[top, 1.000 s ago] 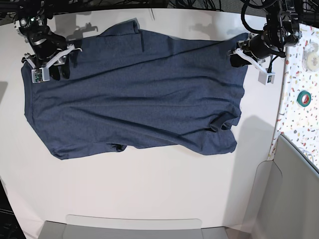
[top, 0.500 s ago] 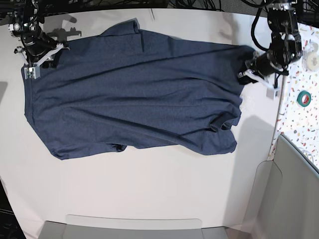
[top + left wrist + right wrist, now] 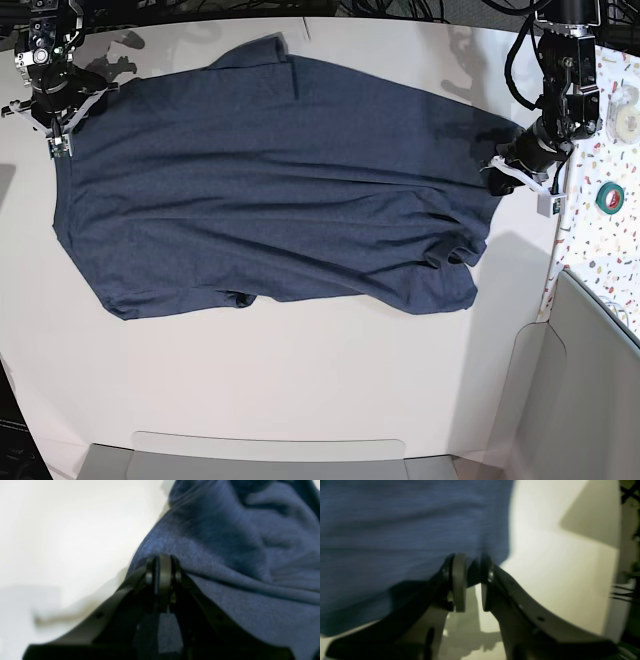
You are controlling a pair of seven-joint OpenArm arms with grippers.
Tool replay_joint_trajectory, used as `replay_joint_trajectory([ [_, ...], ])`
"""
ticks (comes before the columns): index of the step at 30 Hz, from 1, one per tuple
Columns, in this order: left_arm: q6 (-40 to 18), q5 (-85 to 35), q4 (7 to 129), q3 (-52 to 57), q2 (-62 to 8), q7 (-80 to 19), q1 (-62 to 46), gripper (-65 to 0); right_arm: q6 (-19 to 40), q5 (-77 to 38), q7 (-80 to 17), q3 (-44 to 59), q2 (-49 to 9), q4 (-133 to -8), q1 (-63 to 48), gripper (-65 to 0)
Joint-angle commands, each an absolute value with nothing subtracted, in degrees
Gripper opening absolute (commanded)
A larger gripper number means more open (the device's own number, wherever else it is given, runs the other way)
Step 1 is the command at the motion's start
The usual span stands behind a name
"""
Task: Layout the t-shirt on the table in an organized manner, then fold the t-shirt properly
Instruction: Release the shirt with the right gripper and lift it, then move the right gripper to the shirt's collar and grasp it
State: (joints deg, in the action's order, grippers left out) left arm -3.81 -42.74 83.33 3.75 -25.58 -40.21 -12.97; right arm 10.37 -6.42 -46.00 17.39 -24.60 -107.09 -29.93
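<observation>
The t-shirt (image 3: 270, 185) is spread plain side up across the far half of the table (image 3: 300, 380), its near hem rumpled. Beyond, one of its far corners is pinched in the left gripper (image 3: 161, 567), jaws shut on cloth, the other lies below the right gripper (image 3: 470, 580), which is part open and empty. If that shallow right-hand bite slips under tension, the corner could be dropped. Since a second ago, both grippers have been drawn outward and the shirt stretched wider.
</observation>
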Motion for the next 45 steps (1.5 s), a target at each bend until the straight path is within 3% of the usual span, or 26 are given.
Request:
replay_joint_trajectory([
  [1,0.2,-36.8,81.6,3.8,-26.0,-45.5,-14.6,-61.6,10.1,-5.5,-44.6,18.2,-25.6,-108.5,-29.8,-55.9],
  [7,0.2,-37.1,81.8,3.6,-25.5,-45.5,-14.9,-61.7,10.1,-5.1,-41.9,18.2,-25.3,-116.9,-29.9,-54.5],
  [11,0.2,-36.8,81.9,3.4,-23.3,-45.9,-14.9,-61.7,10.1,-5.1,-38.3,15.8,-25.4,-117.9,-28.9,-45.9],
  [20,0.2,-36.7,81.5,3.6,-22.3,-45.9,-14.8,-61.7,10.1,1.0,-36.9,-14.7,-34.5,-117.9,-22.4,-32.1],
  [27,0.2,-36.7,80.4,3.3,-22.2,-45.9,-14.5,-61.7,10.1,18.2,-36.9,-37.0,-40.7,-117.9,-16.1,-31.7],
  [31,0.2,-36.7,78.5,3.3,-22.2,-45.3,-14.3,-61.6,10.2,22.2,-36.8,-45.1,-42.4,-117.9,-13.7,-31.7],
  [38,0.2,-36.7,78.3,3.3,-22.2,-45.3,-14.3,-61.6,15.5,22.2,-36.8,-51.1,-44.8,-117.9,-12.9,-32.0],
  [45,0.2,-36.7,78.2,3.3,-22.0,-45.2,-14.3,-61.6,15.9,22.5,-36.7,-50.6,-44.3,-118.0,-12.4,-32.0],
])
